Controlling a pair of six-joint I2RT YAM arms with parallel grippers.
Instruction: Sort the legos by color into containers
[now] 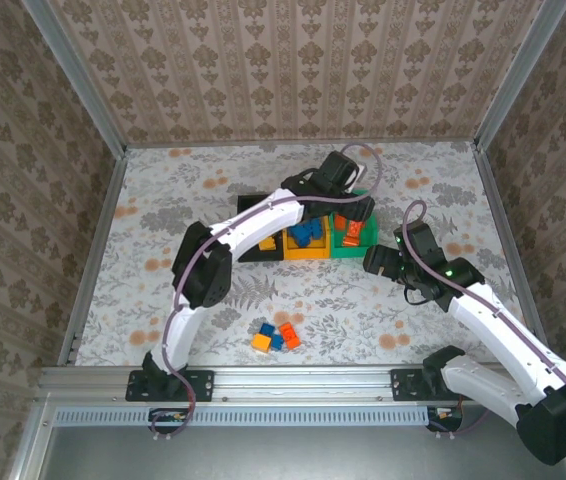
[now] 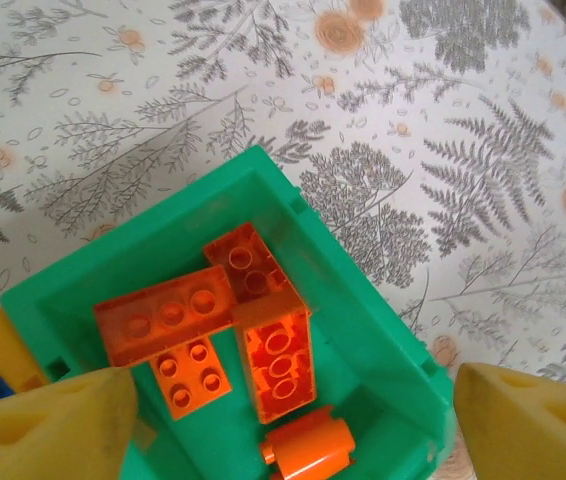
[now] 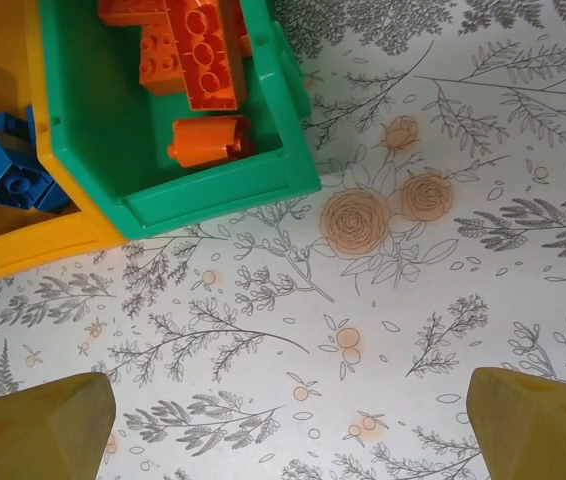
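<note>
Three joined containers sit mid-table: black (image 1: 252,252), yellow-orange (image 1: 305,256) and green (image 1: 349,251). My left gripper (image 2: 288,388) hangs open over the green bin (image 2: 363,310), nothing between its fingers. Below it lie several red-orange legos (image 2: 278,360) and a round red-orange piece (image 2: 308,448). Blue legos (image 1: 306,232) fill the yellow-orange bin, and a yellow one (image 1: 266,243) shows in the black bin. A loose cluster of yellow, blue and red-orange legos (image 1: 275,338) lies near the front. My right gripper (image 3: 288,400) is open over bare table, just in front of the green bin (image 3: 213,190).
Patterned walls with metal posts close in the table on three sides. The left arm (image 1: 253,225) arches across the black bin. In the right wrist view the yellow-orange bin (image 3: 43,245) holds blue bricks (image 3: 8,170). Open floral tabletop (image 1: 163,200) spreads left of the bins.
</note>
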